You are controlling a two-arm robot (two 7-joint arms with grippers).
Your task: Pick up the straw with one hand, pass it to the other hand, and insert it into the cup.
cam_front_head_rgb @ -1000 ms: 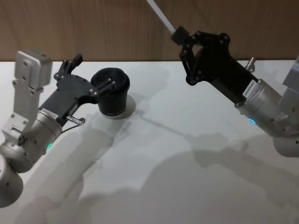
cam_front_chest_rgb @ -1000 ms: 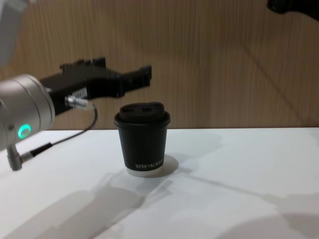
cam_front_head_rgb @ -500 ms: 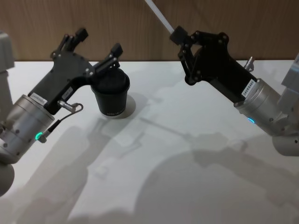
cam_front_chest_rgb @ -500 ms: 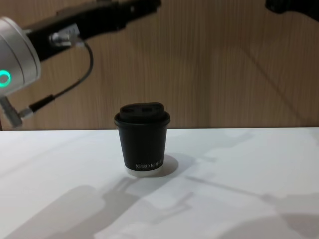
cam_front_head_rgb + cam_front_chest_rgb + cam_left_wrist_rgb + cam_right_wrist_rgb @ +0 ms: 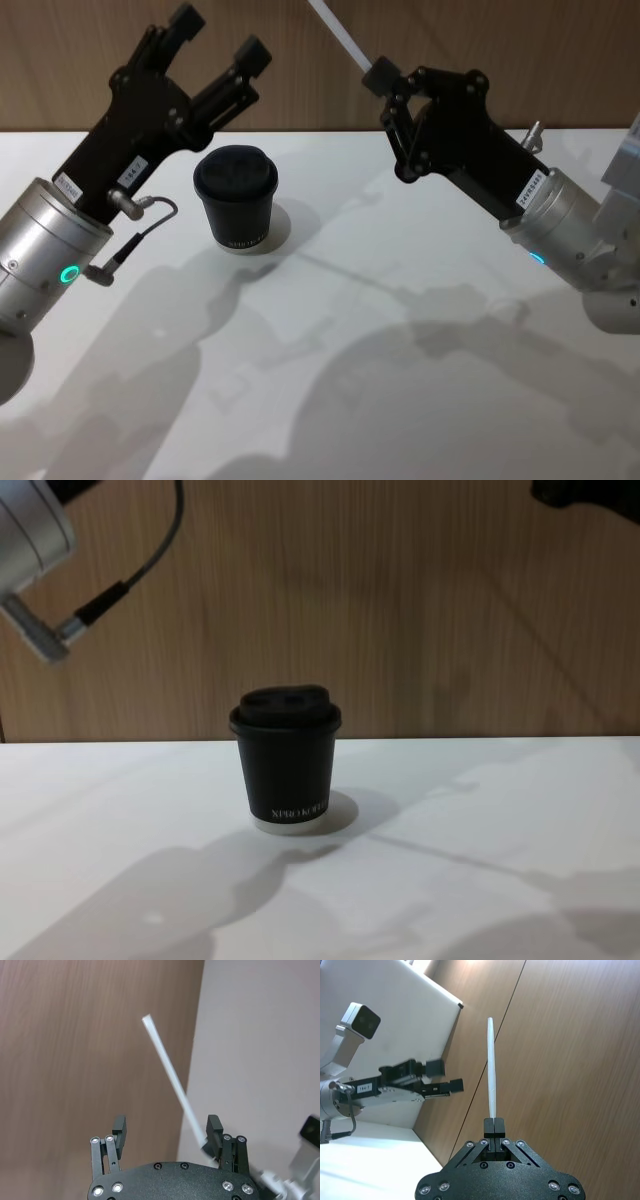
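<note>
While the right end effector (image 5: pixel 381 76) is clamped shut on one end of the straw (image 5: pixel 338 32), it holds the straw raised over the far side of the table (image 5: pixel 420 400). The straw slants upward toward the robot's left, so most of its length stands free for a second grasp. The left end effector (image 5: pixel 222 36) has its fingers spread wide with nothing between them. It is lifted above and behind the cup (image 5: pixel 236 198) and points toward the straw, apart from it in the head view. This arrangement is judged to be the approach to the handover, with the free shaft offered across the open gap. The cup stands upright on the table with its lid on, below and well apart from both end effectors, presumably left unobstructed for the later insertion. The straw's upper end is cut off at the top edge of the head view. In the left wrist view its held end passes behind one finger, so the gap left between fingers and straw cannot be judged. The lid's opening reads as a dark recess, and its fit to the straw cannot be told. In the chest view both arms are cut off at the upper corners.
</note>
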